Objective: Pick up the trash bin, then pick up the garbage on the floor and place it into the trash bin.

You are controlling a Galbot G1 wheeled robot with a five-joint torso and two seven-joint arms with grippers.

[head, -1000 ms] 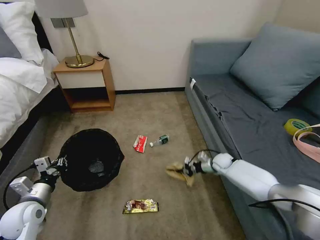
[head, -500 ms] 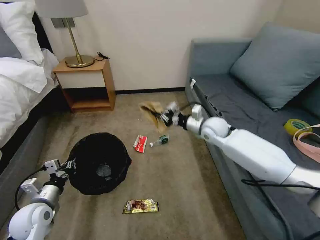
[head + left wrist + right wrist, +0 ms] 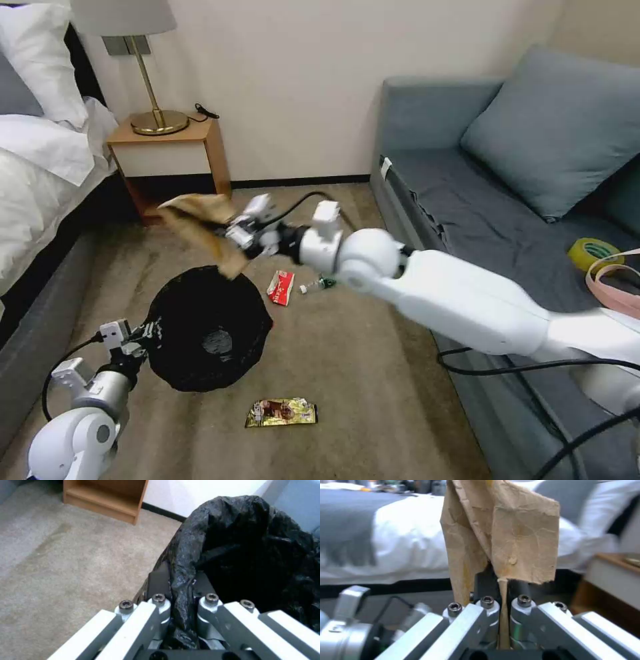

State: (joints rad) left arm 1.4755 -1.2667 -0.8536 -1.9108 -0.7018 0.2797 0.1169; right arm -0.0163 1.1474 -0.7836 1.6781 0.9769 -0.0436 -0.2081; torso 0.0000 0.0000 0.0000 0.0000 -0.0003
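The right pincer (image 3: pixel 230 235) reaches across the room, clamped on the brown paper bag (image 3: pixel 200 223); in the right wrist view its fingers (image 3: pixel 488 620) pinch a narrow fold of the bag (image 3: pixel 501 532), which stands up from them, long axis in line with the fingers. In the head view the bag sticks out beyond the pincer toward the bed (image 3: pixel 33 173), its lower corner hanging just over the far rim of the bin (image 3: pixel 207 327).

The left pincer (image 3: pixel 143 331) is closed on the near-left rim of the bin; the left wrist view shows the black liner (image 3: pixel 246 545) bunched between its fingers (image 3: pixel 160 605). The bin is tilted, its mouth facing up and toward the camera, directly below and a little nearer than the right pincer.

Open carpet (image 3: pixel 373 373) lies to the right of the bin, bounded by the sofa (image 3: pixel 480 220) edge on the right and the bed frame on the left. The nightstand (image 3: pixel 173 170) stands beyond the right pincer, near the bag's far end.

On the floor, the red packet (image 3: pixel 281 287) lies just past the right wrist, with the bottle (image 3: pixel 319 284) partly hidden under the arm beside it, its long axis running left to right. The gold wrapper (image 3: pixel 281 413) lies flat, well nearer than both pincers, long axis left to right.
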